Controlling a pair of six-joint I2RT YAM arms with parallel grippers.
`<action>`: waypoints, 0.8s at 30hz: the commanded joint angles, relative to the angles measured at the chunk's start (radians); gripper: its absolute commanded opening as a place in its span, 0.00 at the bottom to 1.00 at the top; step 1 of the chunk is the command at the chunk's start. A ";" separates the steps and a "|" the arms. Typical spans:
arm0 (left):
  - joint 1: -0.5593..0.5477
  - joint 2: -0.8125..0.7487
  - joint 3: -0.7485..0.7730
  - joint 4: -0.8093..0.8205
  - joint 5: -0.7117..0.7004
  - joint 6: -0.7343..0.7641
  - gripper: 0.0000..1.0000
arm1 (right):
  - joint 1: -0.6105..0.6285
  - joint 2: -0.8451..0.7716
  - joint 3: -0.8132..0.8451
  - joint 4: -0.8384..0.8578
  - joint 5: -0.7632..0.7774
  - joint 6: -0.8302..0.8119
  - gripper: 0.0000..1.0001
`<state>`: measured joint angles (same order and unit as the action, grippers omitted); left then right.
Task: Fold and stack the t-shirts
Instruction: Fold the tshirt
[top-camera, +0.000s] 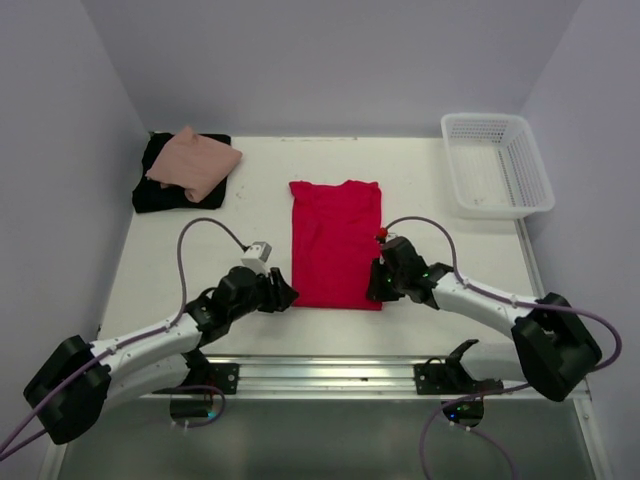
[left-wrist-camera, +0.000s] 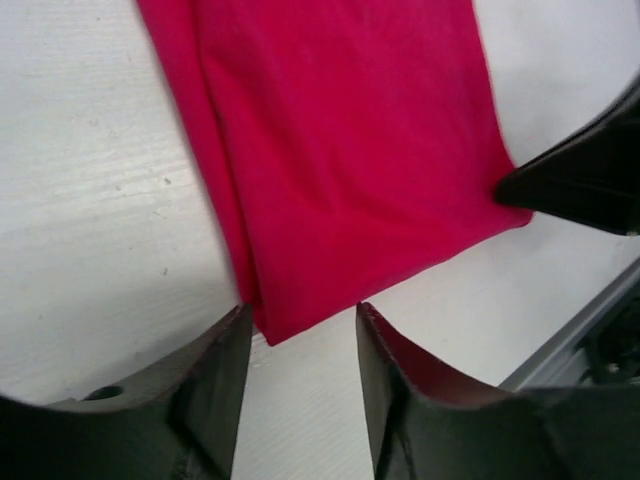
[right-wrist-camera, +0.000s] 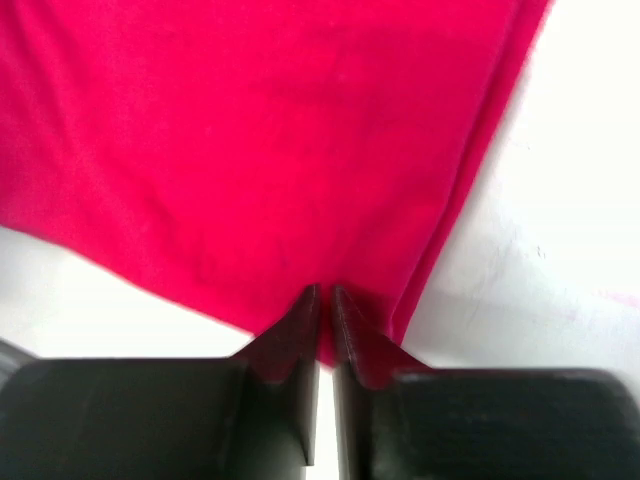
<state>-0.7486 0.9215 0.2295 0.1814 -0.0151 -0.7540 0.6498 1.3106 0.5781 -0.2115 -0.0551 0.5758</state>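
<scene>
A bright red t-shirt (top-camera: 335, 245) lies flat in the middle of the table, folded into a long strip. My left gripper (top-camera: 285, 295) is at its near left corner. In the left wrist view the gripper (left-wrist-camera: 300, 310) stands open, and the shirt's corner (left-wrist-camera: 340, 150) lies loose just at its fingertips. My right gripper (top-camera: 375, 285) is at the near right corner. In the right wrist view the gripper (right-wrist-camera: 325, 290) is nearly closed, with its tips just at the red hem (right-wrist-camera: 250, 150). A salmon-pink t-shirt (top-camera: 195, 162) lies folded on a black t-shirt (top-camera: 150, 190) at the back left.
A white lattice basket (top-camera: 497, 165) stands at the back right corner. A metal rail (top-camera: 330, 375) runs along the near edge between the arm bases. Walls close in the table at the back and on both sides.
</scene>
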 joint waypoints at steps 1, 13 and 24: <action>-0.005 0.063 0.108 -0.130 -0.039 0.109 0.52 | 0.007 -0.135 0.003 -0.074 0.023 -0.005 0.28; -0.005 0.125 0.067 -0.056 0.009 0.160 0.60 | 0.005 -0.275 0.005 -0.233 0.143 0.084 0.72; -0.005 0.140 -0.067 0.202 0.113 0.113 0.63 | 0.005 -0.366 -0.132 -0.166 0.092 0.239 0.64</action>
<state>-0.7486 1.0462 0.1967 0.2409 0.0574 -0.6281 0.6510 0.9649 0.4694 -0.4114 0.0574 0.7467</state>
